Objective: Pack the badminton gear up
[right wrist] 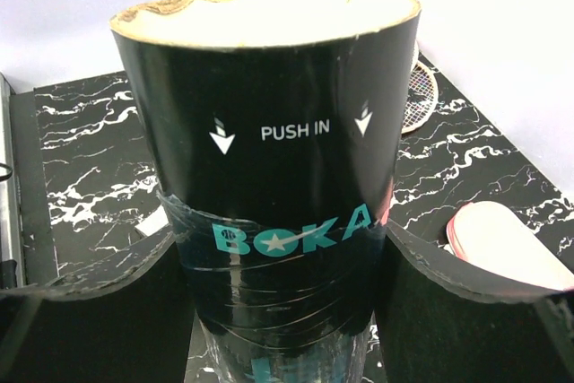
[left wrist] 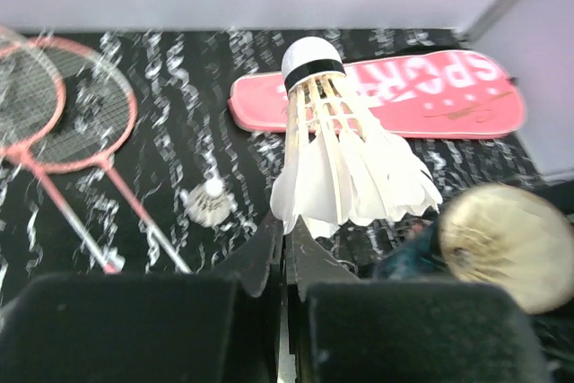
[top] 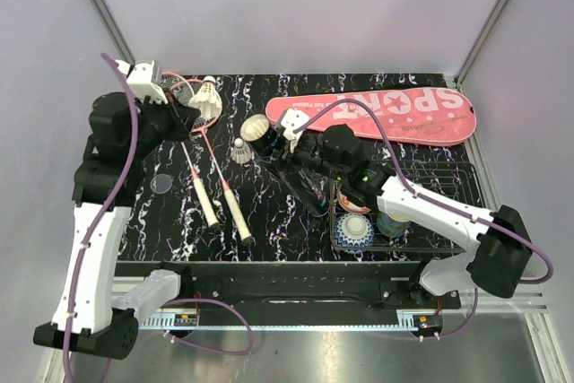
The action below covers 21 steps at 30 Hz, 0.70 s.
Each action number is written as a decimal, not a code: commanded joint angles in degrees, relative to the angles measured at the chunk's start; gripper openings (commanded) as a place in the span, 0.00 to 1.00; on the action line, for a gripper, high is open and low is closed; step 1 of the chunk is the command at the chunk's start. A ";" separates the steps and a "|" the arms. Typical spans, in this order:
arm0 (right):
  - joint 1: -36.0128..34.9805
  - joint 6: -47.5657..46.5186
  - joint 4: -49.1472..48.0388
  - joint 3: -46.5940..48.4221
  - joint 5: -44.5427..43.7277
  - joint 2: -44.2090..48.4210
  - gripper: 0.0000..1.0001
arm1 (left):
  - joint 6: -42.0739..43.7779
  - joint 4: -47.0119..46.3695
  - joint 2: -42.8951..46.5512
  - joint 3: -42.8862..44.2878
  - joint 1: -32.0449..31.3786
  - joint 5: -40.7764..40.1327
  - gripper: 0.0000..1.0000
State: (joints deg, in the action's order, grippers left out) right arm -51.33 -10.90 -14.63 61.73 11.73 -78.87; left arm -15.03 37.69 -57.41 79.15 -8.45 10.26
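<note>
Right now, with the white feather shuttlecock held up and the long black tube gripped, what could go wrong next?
1. The left gripper pinches the white feather shuttlecock only at the edge of its skirt; the thin feathers may bend, or it may slip out.
2. The right gripper holds the long black tube with its open mouth beside the shuttlecock, not in line with its cork; a misaligned push may crush feathers on the rim.
</note>
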 commanded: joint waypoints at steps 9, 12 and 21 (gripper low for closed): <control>1.85 -11.95 1.53 6.99 8.91 -3.13 0.34 | 9.85 10.12 4.05 16.90 0.01 17.77 0.00; 2.11 -14.06 2.24 7.96 10.77 -4.01 0.34 | 9.05 12.14 5.28 17.79 -0.08 18.92 0.00; 2.11 -19.77 4.34 12.79 13.06 -7.43 0.33 | 6.86 15.31 6.69 16.38 -0.08 20.67 0.00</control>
State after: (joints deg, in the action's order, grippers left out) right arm -49.71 -25.80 -9.10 69.19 22.68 -85.34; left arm -7.14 52.73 -51.03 95.24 -8.49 28.38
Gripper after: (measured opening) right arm 0.714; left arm 0.018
